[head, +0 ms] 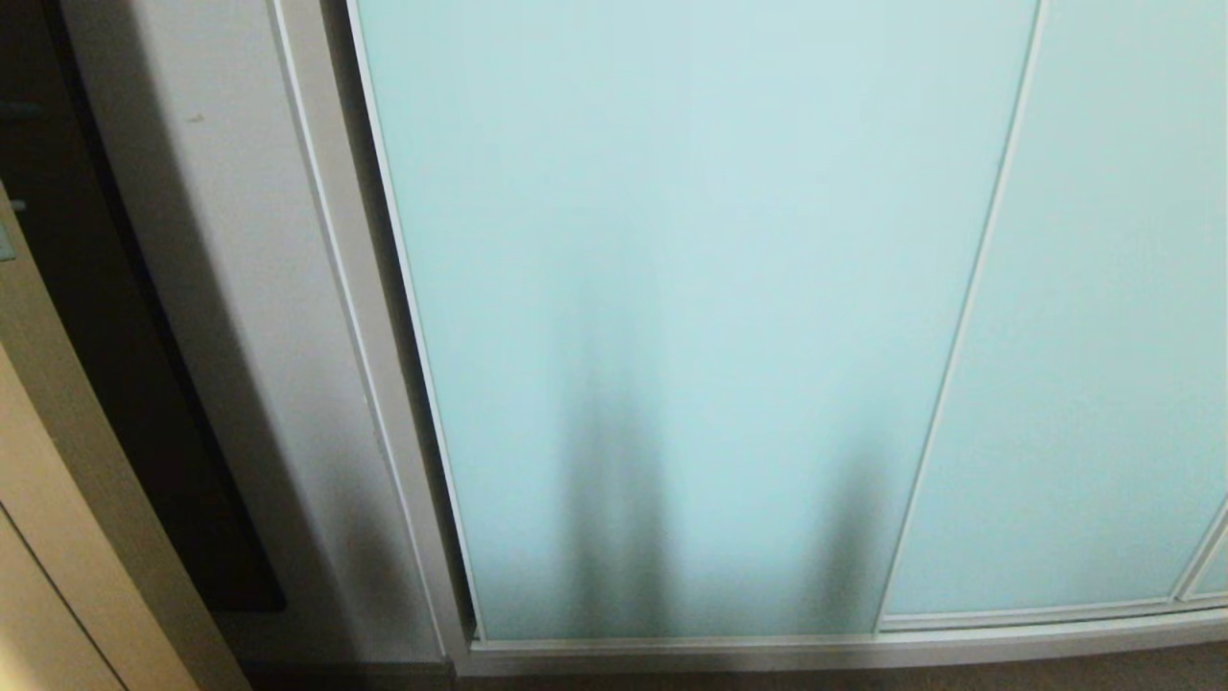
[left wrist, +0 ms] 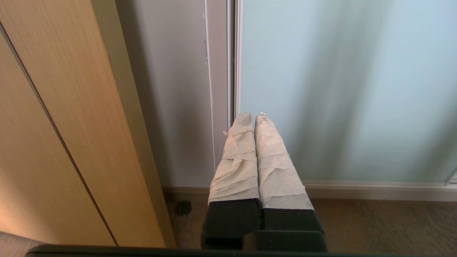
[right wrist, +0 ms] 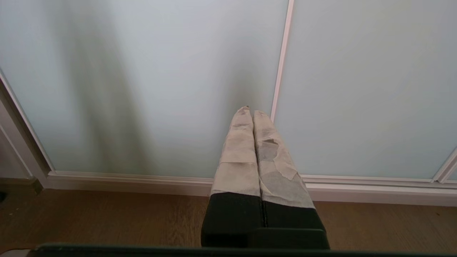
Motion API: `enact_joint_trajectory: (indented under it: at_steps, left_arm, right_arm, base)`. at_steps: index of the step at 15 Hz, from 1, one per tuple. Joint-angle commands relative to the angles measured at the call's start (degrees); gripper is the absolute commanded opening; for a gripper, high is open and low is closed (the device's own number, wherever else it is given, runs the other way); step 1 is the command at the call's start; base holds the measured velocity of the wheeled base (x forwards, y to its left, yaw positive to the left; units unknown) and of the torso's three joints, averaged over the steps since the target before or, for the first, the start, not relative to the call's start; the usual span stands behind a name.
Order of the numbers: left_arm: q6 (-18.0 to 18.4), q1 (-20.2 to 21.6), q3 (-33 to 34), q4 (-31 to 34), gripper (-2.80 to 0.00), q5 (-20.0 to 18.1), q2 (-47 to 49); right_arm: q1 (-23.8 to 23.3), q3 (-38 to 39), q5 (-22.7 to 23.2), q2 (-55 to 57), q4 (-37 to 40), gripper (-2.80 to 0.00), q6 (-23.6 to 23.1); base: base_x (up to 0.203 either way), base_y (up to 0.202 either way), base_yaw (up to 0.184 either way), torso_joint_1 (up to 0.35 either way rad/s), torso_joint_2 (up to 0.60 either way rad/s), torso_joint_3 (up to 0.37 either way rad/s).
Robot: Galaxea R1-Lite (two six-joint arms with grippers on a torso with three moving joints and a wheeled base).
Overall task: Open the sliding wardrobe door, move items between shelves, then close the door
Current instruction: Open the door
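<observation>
The tall pale aqua frosted-glass sliding wardrobe door stands fully closed, filling the head view from 12 to 6 o'clock. Both the left gripper and right gripper are clenched and empty. To open well, I think the left gripper should press the slim silver-white frame edge and push steadily sideways.

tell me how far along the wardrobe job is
Nothing looks done: the sliding wardrobe door is shut against its frame, no shelves or items showing. Nothing in hand: left gripper and right gripper are shut, empty, short of the glass. Opening, moving and closing all remain.
</observation>
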Motion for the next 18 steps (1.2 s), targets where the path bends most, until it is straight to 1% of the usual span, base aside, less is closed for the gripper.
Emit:
enact_joint_trajectory:
  at_steps: [1,12,14,18]
  left_arm:
    - [0.0,0.0,0.0,0.0,-2.8,0.0,-0.1]
    - [0.0,0.0,0.0,0.0,-2.8,0.0,0.0]
    - [0.7,0.0,0.0,0.0,-2.8,0.0,0.0]
    - [0.0,0.0,0.0,-0.1,-2.8,0.0,-0.1]
  right_arm:
    - [0.0,0.1,0.0,0.1,-0.1,-2.8,-0.1]
    - [0.0,0.1,0.0,0.1,-0.1,-2.8,0.0]
    - [0.0,0.1,0.0,0.1,-0.1,-2.8,0.0]
    - [0.0,0.1,0.0,0.1,-0.1,-2.8,0.0]
  base:
    - [0.0,0.0,0.0,0.0,0.0,0.0]
    - [0.0,0.0,0.0,0.0,0.0,0.0]
    - [0.0,0.0,0.0,0.0,0.0,0.0]
    - [0.0,0.0,0.0,0.0,0.0,0.0]
